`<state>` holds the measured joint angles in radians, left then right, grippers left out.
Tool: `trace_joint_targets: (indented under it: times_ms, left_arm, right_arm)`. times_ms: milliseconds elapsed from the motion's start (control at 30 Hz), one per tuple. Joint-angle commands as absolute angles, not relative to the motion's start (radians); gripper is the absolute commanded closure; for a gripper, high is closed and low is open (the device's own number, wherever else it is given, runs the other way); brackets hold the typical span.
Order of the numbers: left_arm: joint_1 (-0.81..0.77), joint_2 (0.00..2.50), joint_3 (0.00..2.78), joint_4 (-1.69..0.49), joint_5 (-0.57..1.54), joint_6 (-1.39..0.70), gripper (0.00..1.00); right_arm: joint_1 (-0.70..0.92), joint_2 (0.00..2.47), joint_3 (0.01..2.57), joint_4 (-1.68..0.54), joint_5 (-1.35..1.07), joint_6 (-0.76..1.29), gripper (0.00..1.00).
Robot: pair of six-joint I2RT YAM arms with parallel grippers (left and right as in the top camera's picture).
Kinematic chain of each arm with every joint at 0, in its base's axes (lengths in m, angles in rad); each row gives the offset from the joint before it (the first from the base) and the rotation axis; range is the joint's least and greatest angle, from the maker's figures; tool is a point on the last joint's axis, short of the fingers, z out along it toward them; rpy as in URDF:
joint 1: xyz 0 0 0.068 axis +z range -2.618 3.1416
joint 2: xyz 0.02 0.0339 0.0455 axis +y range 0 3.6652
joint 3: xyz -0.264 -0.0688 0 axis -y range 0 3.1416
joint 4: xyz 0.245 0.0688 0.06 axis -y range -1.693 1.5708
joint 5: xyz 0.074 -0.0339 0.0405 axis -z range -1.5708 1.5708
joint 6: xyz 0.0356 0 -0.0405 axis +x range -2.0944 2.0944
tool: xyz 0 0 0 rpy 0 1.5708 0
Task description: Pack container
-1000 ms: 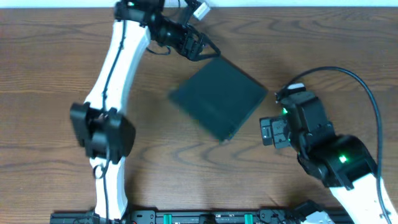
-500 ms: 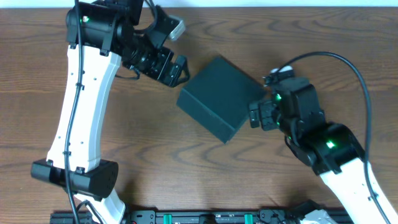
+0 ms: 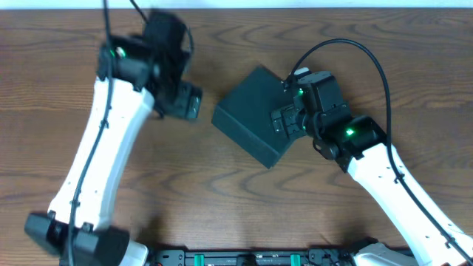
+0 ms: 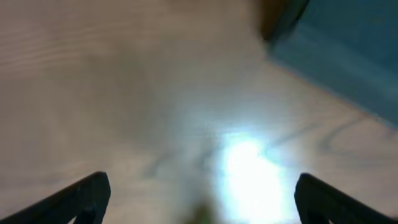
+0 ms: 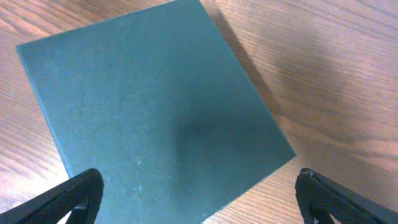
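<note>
The dark teal-green container (image 3: pixel 251 114) lies closed on the wooden table, turned like a diamond. It fills most of the right wrist view (image 5: pixel 149 106); one blurred corner shows at the top right of the left wrist view (image 4: pixel 348 50). My right gripper (image 3: pixel 282 122) is open and empty, hovering over the container's right edge, fingers wide apart (image 5: pixel 199 202). My left gripper (image 3: pixel 186 103) is open and empty over bare table to the left of the container, apart from it (image 4: pixel 199 199). The left wrist view is motion-blurred.
The wooden table (image 3: pixel 369 59) spreads around the container. A black cable (image 3: pixel 347 48) loops above the right arm. The arm bases and a black rail (image 3: pixel 244 258) sit at the front edge.
My left gripper has pulled back leftward from the container's top corner. My right gripper has moved up and left, from off its right side to over its right edge. The container's lid fell shut.
</note>
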<state>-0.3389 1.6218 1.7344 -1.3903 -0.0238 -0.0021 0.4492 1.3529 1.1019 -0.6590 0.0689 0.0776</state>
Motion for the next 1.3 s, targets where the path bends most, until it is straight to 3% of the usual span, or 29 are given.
trace_joint_targets:
  times_ms: [0, 167, 433, 900, 1267]
  left_arm:
    - [-0.354, 1.433, 1.537, -1.308, -0.051, -0.034, 0.04]
    - [-0.354, 1.242, 1.204, -1.099, -0.042, -0.144, 0.04]
    - [-0.354, 1.255, 0.955, -0.884, 0.192, -0.207, 0.04]
    - [-0.491, 1.272, 0.915, -0.766, 0.224, -0.207, 0.05]
    - [-0.556, 1.507, 0.915, -0.683, 0.077, -0.225, 0.04]
  right_arm:
    - [0.446, 1.363, 1.101, -0.656, 0.059, 0.061, 0.01]
    - [0.447, 1.453, 1.101, -0.607, 0.059, 0.047, 0.01]
    - [0.447, 1.603, 1.101, -0.486, 0.015, 0.047, 0.01]
    - [0.518, 1.745, 1.101, -0.456, 0.142, 0.047, 0.01]
    - [0.521, 1.745, 1.101, -0.468, 0.204, 0.047, 0.01]
